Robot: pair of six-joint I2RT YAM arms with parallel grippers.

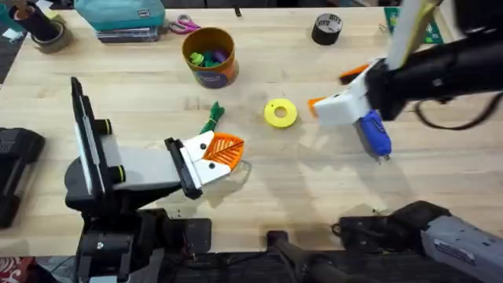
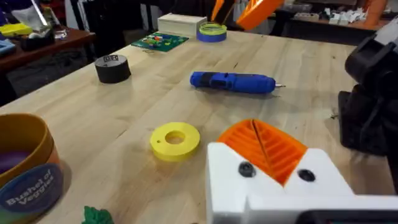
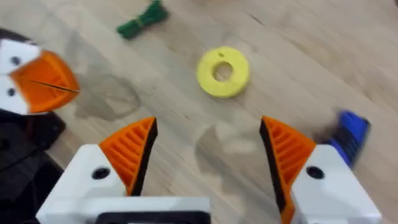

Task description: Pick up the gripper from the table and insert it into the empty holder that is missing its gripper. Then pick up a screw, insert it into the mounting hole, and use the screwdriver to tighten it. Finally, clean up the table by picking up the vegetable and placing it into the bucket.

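My left gripper is held well above the table's near middle, its orange ribbed pads pressed together with nothing between them. The green vegetable lies just behind it. My right gripper hangs open above the table at the right, nothing in it. The blue screwdriver lies on the wood just below it. The orange-brown bucket stands at the back centre and holds coloured toys. Every white holder block I see carries an orange pad. The loose gripper and a screw are out of view.
A yellow ring-shaped disc lies between the two grippers. At the back stand a black tape roll, a teal case, scissors and a green board. A black device sits at the left edge.
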